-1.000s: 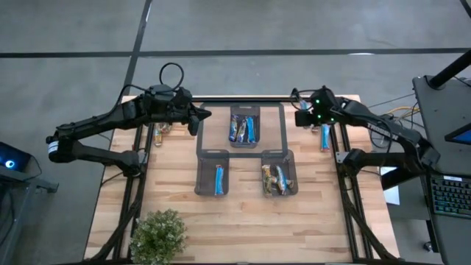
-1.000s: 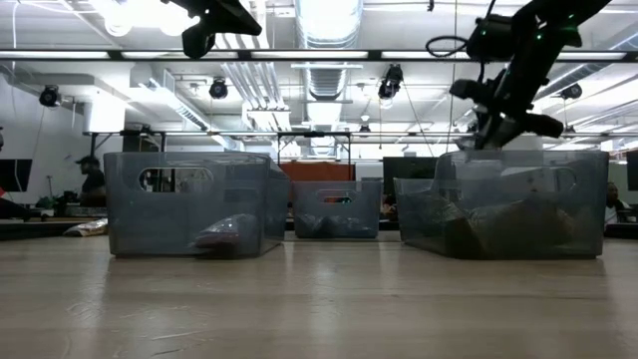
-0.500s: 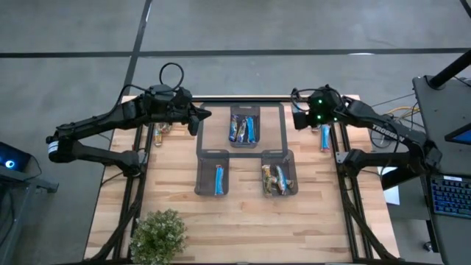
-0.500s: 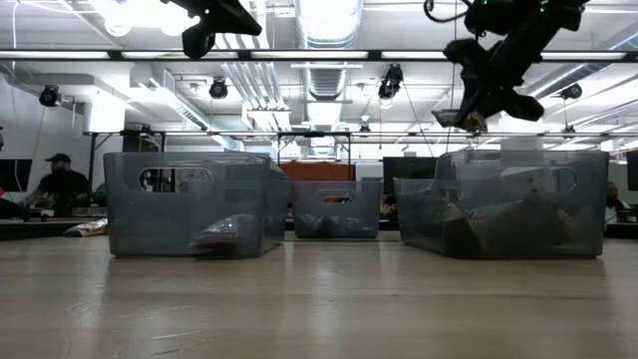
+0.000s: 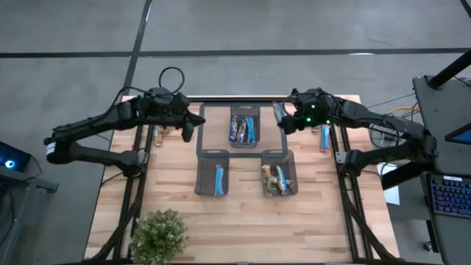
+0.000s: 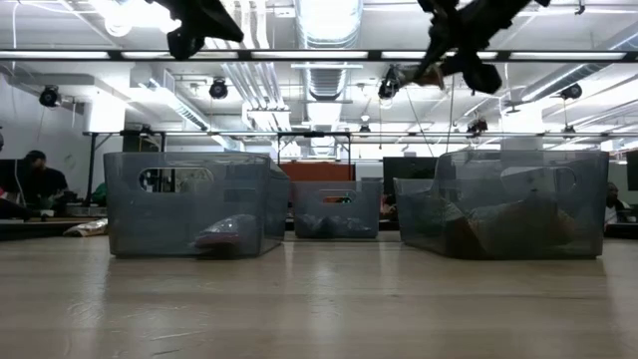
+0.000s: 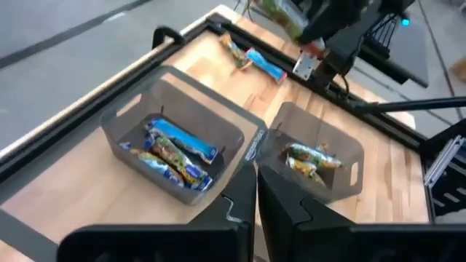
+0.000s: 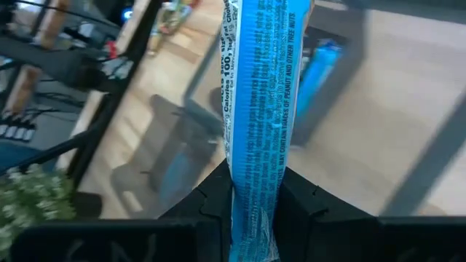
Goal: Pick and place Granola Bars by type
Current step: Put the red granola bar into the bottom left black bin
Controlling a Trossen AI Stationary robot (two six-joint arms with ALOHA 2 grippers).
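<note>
My right gripper (image 5: 281, 120) hangs high over the table beside the far bin's right side, shut on a bright blue granola bar (image 8: 253, 87). The far bin holds blue bars (image 7: 178, 149). One blue bar (image 5: 218, 179) lies in the near left bin, and brownish-gold bars (image 7: 312, 160) fill the near right bin. My left gripper (image 7: 255, 207) is shut and empty, raised beside the far bin's left side (image 5: 188, 131). My right gripper pinches the blue bar by one end (image 8: 251, 175) between its two fingers (image 8: 215, 193). The bar stands crosswise to the fingers and sticks up from them. It is lifted clear, high above the bins, as the low view shows (image 6: 411, 75).
Loose bars lie on the table near the right edge (image 5: 324, 137) and near the left edge (image 5: 160, 132). A potted plant (image 5: 157, 235) stands at the near left corner. Bare wood stretches along the near side in front of the bins.
My right gripper has carried the blue bar up and toward the table's left, from the loose bars at the right edge to a spot beside the far bin. My left gripper has drawn back slightly and tipped down toward the near side.
</note>
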